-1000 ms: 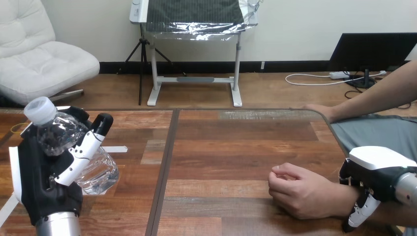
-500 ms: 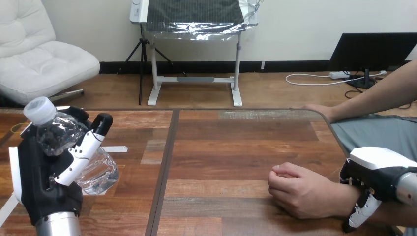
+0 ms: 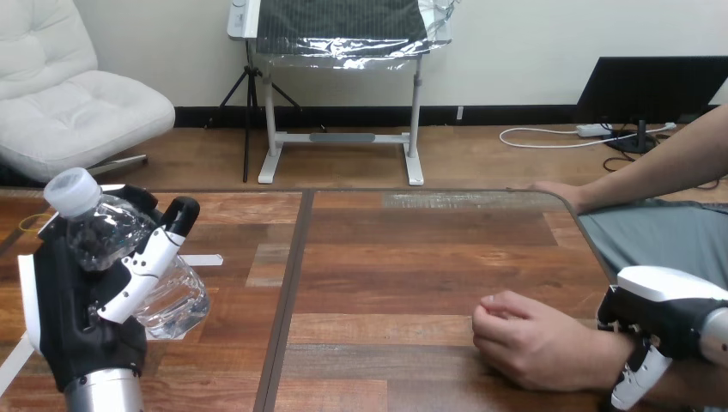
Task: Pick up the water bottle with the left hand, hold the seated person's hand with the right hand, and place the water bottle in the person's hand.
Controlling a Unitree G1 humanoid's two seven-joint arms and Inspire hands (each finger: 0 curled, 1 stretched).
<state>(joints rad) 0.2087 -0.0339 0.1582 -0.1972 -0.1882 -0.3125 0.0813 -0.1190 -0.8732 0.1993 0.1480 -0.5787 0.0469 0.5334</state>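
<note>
A clear plastic water bottle (image 3: 174, 298) with a white cap is lifted off the wooden table (image 3: 412, 249) at the left, tilted with the cap up and toward me. My left hand (image 3: 81, 335) is shut on it, fingers wrapped across its body. At the lower right the person's hand (image 3: 536, 343) rests on the table as a loose fist. My right hand (image 3: 665, 300) sits over the wrist just behind it, with a finger (image 3: 637, 384) curled down round the wrist's near side.
The person's other hand (image 3: 558, 193) lies flat on the table's far right corner, its forearm running off the right edge. A dark seam (image 3: 290, 283) runs down the table between the bottle and the fist. A small white tag (image 3: 203, 260) lies near the bottle.
My right hand and the person's fist have slid slightly down and to the right together. The left hand with the bottle has barely moved.
</note>
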